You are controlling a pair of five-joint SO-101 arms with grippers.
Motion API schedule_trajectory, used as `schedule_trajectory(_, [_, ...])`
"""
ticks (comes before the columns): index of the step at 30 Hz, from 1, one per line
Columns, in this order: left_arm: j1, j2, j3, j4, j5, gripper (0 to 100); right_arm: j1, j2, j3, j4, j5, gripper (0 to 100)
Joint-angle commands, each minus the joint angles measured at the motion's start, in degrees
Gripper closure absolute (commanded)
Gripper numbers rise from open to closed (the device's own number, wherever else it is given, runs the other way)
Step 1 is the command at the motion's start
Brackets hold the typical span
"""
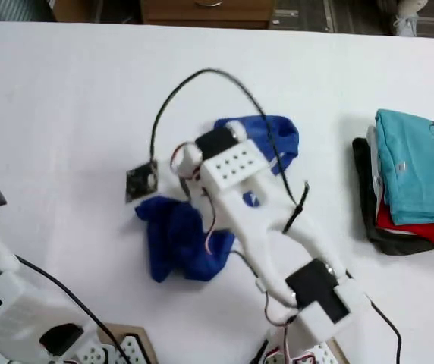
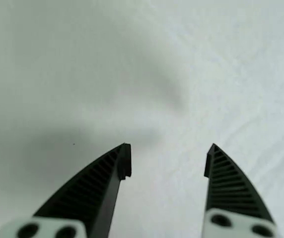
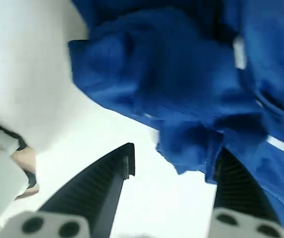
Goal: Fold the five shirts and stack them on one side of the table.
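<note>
A crumpled blue shirt (image 1: 180, 241) lies in the middle of the white table (image 1: 65, 106), partly hidden under my right arm (image 1: 240, 189), which stretches over it. In the right wrist view, my right gripper (image 3: 174, 166) is open just above the blue shirt (image 3: 181, 74), and a fold of the cloth hangs by one fingertip (image 3: 226, 168). My left gripper (image 2: 167, 161) is open over bare table, holding nothing. The left arm (image 1: 4, 303) sits at the near left corner. A stack of folded shirts with a teal one (image 1: 418, 163) on top rests at the right edge.
Under the teal shirt, the stack shows a red layer (image 1: 422, 227) and a black one (image 1: 372, 205). A black cable (image 1: 202, 76) arcs above the blue shirt. Wooden furniture (image 1: 202, 11) stands beyond the table's far edge.
</note>
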Motion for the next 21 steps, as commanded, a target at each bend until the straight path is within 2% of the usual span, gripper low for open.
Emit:
schedule_trajectory(1, [0.5,-0.6,-0.7,-0.8,0.6,74,-2.5,-4.0,2.5,0.0,-0.1,74.1])
schedule_trajectory(13, [0.5,-0.5,-0.7,-0.8,0.6,74,-1.6,-4.5,0.2,0.1,-0.2,74.1])
schedule_trajectory(21, [0.5,-0.5,-0.7,-0.8,0.6,74,-6.1,-4.0,2.1,-0.2,-0.4,74.1])
